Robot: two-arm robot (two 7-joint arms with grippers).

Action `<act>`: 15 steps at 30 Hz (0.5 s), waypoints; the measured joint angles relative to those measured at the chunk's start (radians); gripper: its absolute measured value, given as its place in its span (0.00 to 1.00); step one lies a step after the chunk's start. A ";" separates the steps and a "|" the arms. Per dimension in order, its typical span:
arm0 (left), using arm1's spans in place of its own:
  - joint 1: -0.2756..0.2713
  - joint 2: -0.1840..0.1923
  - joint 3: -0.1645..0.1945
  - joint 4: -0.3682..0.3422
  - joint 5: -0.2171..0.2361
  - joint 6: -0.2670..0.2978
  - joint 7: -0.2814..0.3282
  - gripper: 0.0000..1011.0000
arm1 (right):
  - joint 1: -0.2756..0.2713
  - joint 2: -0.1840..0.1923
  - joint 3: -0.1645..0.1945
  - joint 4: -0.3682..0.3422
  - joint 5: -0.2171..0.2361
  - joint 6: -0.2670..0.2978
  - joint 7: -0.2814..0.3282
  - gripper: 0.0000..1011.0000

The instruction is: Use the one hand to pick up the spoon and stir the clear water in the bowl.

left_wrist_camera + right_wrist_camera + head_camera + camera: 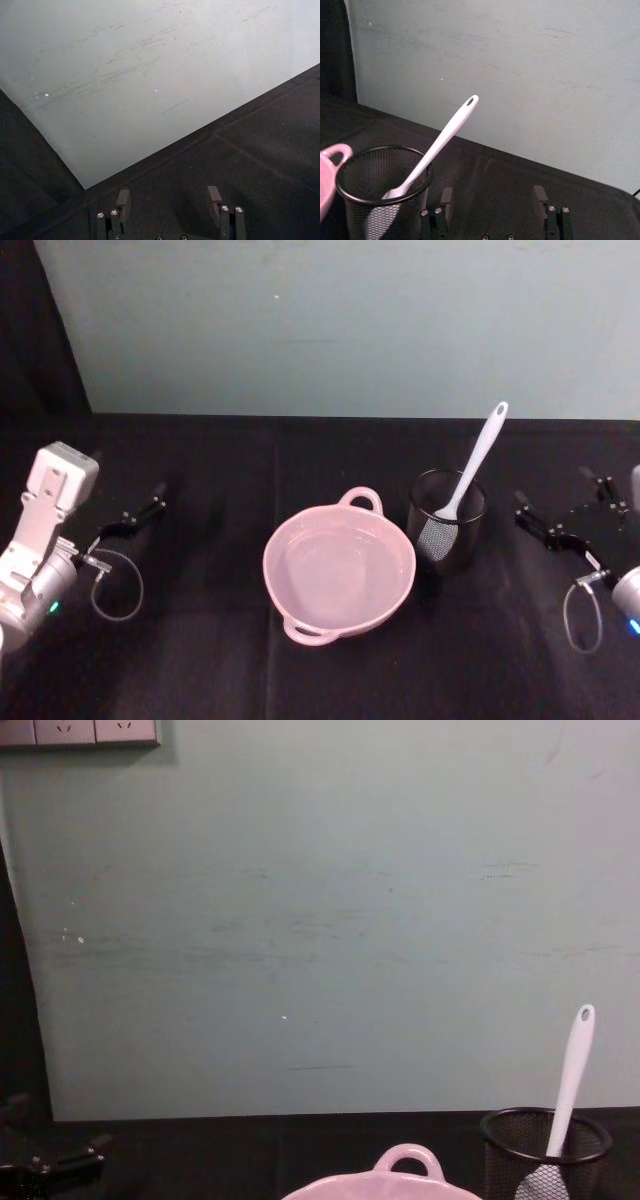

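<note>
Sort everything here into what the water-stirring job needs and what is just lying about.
Job: spoon, standing in the black mesh cup; pink bowl; right gripper, open, nearest the spoon.
Lying about: black mesh cup, merely holding the spoon; left gripper, open, parked at the left.

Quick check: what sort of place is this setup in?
Probably a robot lab bench, not a kitchen: black-draped table, plain pale backdrop board, wall sockets high up.

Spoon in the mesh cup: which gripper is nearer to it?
Right. The right gripper is open, close on the spoon's right; the left gripper, also open, is across the bowl, far left.
</note>
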 joint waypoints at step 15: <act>0.000 0.000 0.000 0.000 0.000 0.000 0.000 0.99 | -0.003 -0.042 0.108 -0.036 0.271 0.136 0.196 0.99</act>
